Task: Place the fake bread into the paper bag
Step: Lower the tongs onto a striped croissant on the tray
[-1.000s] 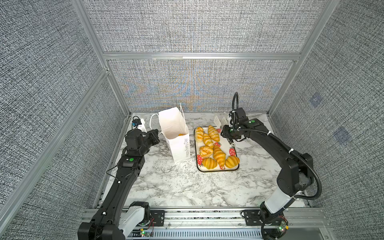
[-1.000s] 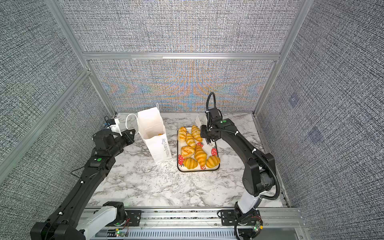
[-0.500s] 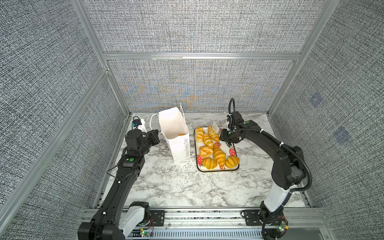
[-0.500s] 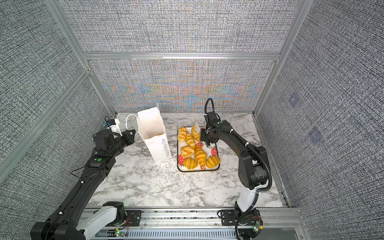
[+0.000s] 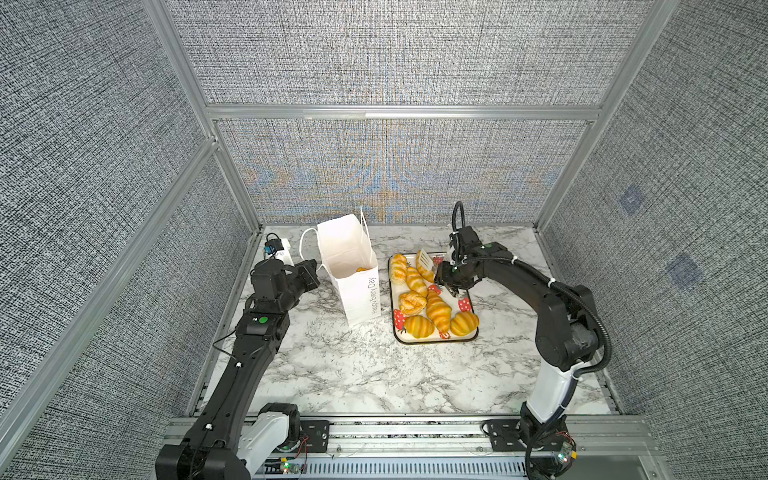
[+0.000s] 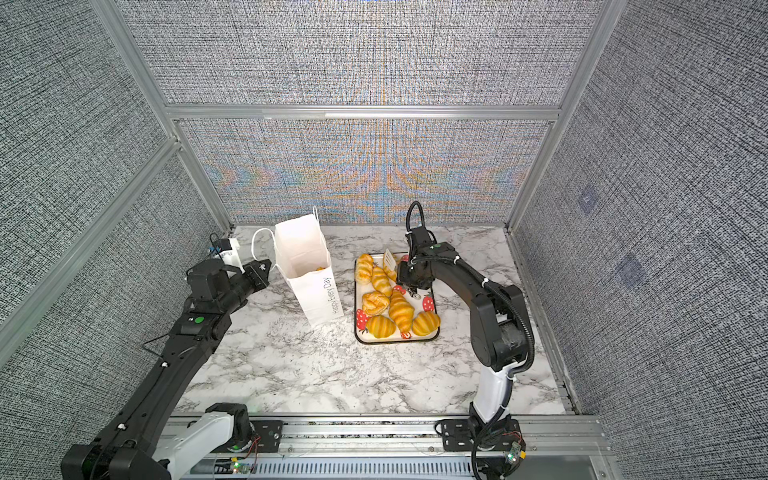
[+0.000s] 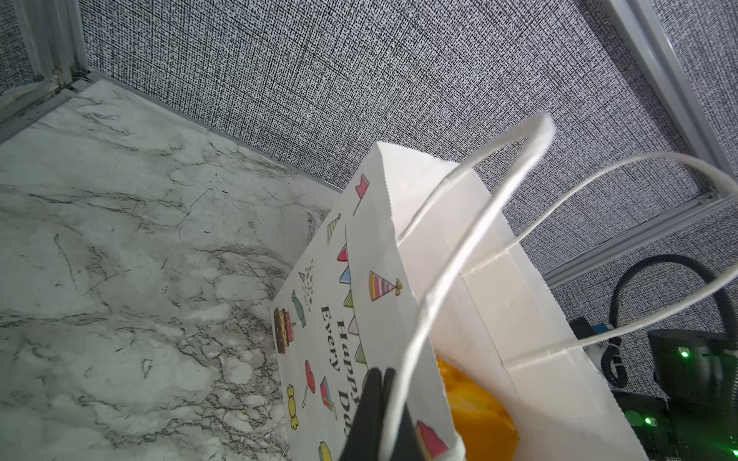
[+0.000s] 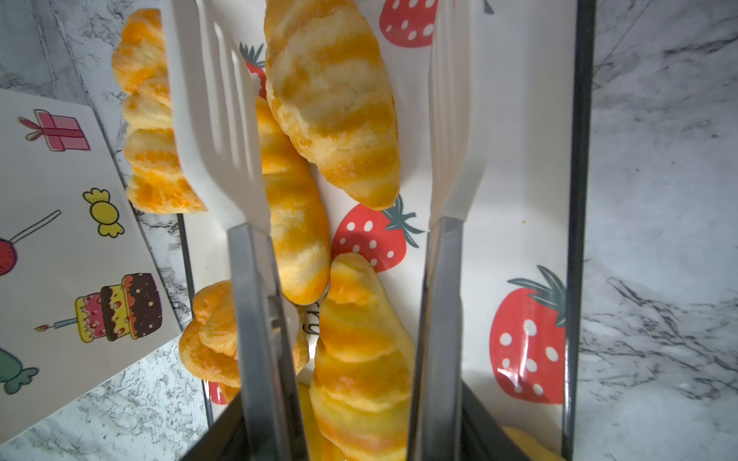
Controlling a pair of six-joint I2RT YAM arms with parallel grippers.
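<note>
Grey woven wall panels (image 5: 374, 62) in aluminium framing (image 5: 399, 112) box in a white, marble-veined desk (image 5: 353, 374). The paper bag (image 5: 353, 266) stands open just beside the left fingers (image 7: 377, 399), which are pressed together at its cord handle (image 7: 491, 191) (cord caught or not: cannot tell). One orange piece (image 7: 475, 407) lies inside. The strawberry tray (image 5: 435, 341) sits under the right fingers (image 5: 425, 259), spread either side of one croissant (image 8: 331, 99). The rest of the fake bread (image 5: 438, 309) lies on the tray.
</note>
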